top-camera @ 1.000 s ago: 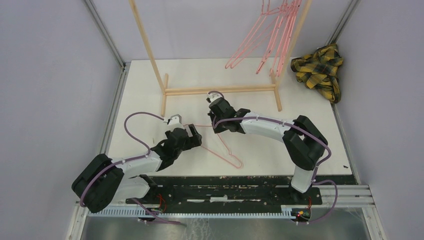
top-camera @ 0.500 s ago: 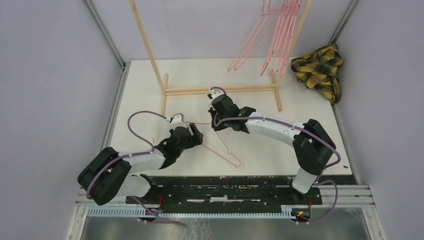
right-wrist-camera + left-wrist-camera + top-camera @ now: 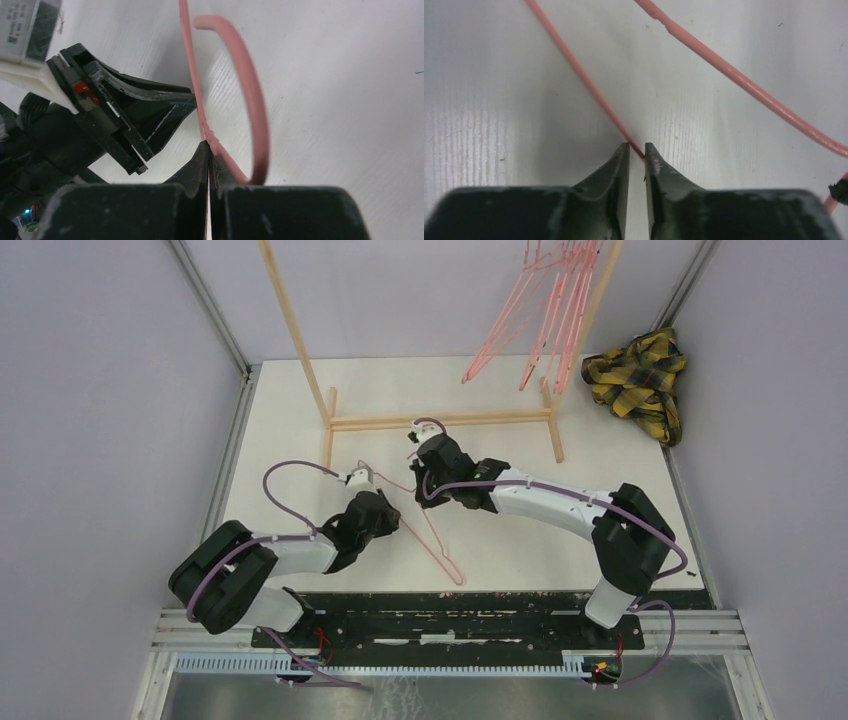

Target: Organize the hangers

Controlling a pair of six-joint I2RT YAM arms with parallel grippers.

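you have one thin pink wire hanger (image 3: 440, 550) down at the white table (image 3: 600, 440), between the two arms and near the front. it looks tipped up on its edge, not flat.

the right gripper (image 3: 209, 147) is squeezed tight on it, right where the wire twists under the little hook. the left gripper (image 3: 636, 150) has its two fingers almost together, and a straight part of the same wire goes in between the tips. i cannot tell if it is pinching the wire or is only around it.

the other pink wire hangers (image 3: 540, 310) hang in a bunch at the right end of the light wooden rack (image 3: 440, 421) at the back. so most of the job looks done. this is the only hanger you can see off the rack. what is left, i think, is to lift it and hook it up beside the rest.
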